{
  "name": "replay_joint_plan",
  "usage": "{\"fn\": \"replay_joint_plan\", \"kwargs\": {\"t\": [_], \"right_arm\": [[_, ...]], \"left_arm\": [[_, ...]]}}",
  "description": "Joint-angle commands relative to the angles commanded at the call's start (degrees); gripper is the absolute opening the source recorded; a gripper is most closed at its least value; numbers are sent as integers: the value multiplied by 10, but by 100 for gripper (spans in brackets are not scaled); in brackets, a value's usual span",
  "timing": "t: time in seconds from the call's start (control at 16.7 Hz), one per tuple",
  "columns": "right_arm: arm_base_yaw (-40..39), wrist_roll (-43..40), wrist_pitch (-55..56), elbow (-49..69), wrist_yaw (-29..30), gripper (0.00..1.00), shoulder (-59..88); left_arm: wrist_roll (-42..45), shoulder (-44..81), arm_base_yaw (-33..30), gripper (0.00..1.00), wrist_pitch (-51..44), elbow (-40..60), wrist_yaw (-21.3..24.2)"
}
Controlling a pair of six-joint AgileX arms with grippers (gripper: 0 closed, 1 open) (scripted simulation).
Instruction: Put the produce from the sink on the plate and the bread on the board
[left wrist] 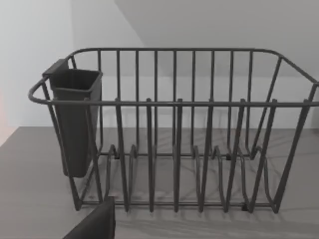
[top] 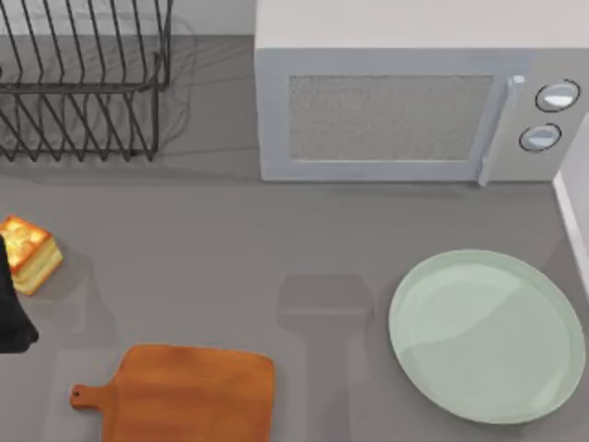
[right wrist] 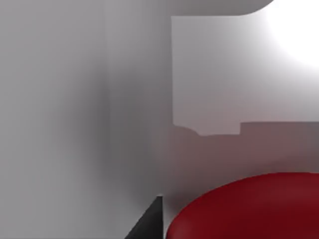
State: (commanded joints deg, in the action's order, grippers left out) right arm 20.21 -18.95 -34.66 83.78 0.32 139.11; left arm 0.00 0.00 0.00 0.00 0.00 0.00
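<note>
— So, how many of each thing do you count on the table?

— One bread (top: 29,253), at the table's far left edge, its toasted top up. One board (top: 189,394), lying flat near the front on the left half, handle pointing left; it carries nothing. One plate (top: 488,336), at the front right, also bare. Bread and board are apart, with grey tabletop (top: 230,258) between them.

— And the produce?

— One piece, red and glossy, seen close up in the right wrist view (right wrist: 249,209), sitting against pale, smooth walls.

— Anything else standing about?

— One microwave (top: 405,101) at the back, right of centre, with two round knobs (top: 548,115) on its front and its door closed. One wire dish rack (left wrist: 174,134) at the back left, with a single dark cutlery cup (left wrist: 75,119) hung on one end. The rack's slots hold nothing.

— What about the grippers?

— The left gripper (top: 11,308) sits at the left edge of the table, just beside the bread; a dark part of it overlaps the bread's left side in the top view. Whether its fingers are spread or closed, or have hold of the bread, I cannot tell. For the right gripper, a dark fingertip (right wrist: 149,221) lies just beside the produce; how wide it stands, I cannot tell either.
</note>
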Motion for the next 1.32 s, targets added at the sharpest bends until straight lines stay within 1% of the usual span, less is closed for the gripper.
{"fn": "replay_joint_plan", "kwargs": {"t": [0.24,0.3,0.42,0.9,1.32], "right_arm": [[0,0,0,0,0,0,0],[-1,5,-19,8,-9,0,-38],[-1,5,-29,13,-9,0,-44],[-1,4,-187,76,-10,0,-135],[-3,8,-197,84,-10,0,-146]], "left_arm": [[0,0,0,100,0,0,0],[0,0,0,100,0,0,0],[0,0,0,100,0,0,0],[0,0,0,100,0,0,0],[0,0,0,100,0,0,0]]}}
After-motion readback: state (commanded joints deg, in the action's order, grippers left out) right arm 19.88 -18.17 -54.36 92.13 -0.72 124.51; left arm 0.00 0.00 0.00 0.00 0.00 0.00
